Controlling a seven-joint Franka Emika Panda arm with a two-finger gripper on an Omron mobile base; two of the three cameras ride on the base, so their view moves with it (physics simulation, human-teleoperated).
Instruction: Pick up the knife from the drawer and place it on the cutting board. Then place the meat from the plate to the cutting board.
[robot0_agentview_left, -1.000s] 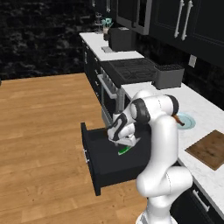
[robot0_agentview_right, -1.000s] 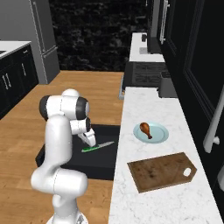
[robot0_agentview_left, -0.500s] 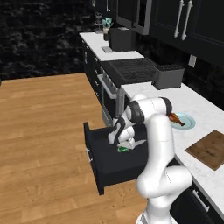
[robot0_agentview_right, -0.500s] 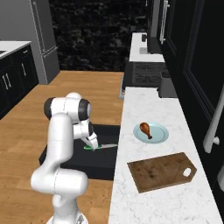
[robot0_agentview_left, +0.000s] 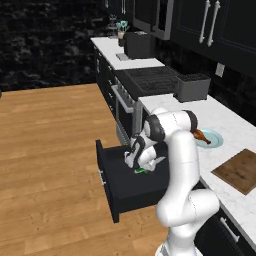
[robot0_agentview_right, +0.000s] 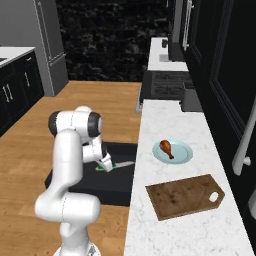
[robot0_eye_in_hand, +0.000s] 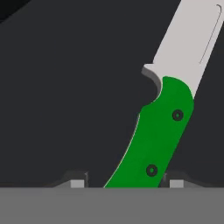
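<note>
While the arm is bent down into the open drawer (robot0_agentview_left: 116, 187), the gripper (robot0_eye_in_hand: 127, 183) sits low over the knife (robot0_eye_in_hand: 162, 118), which lies flat on the dark drawer floor with its green handle running between the two finger tips and its pale blade pointing away from the hand. The jaws stand apart, one tip on either side of the handle; whether either pad already touches it cannot be told. Seen from the right base camera, the knife (robot0_agentview_right: 111, 166) shows as a green spot and a pale sliver just beside the hand. To do this step well, I judge the fingers should close squarely across the handle rather than near the blade. The handle looks to lie nearer one tip than the other, so a slight sideways shift would help it seat without twisting. A straight lift before any swing should clear the drawer walls. Up on the counter, the cutting board (robot0_agentview_right: 185, 195) lies bare, and the meat (robot0_agentview_right: 166, 147) rests on the plate (robot0_agentview_right: 183, 156) just beyond it, so both placements are not yet done
</note>
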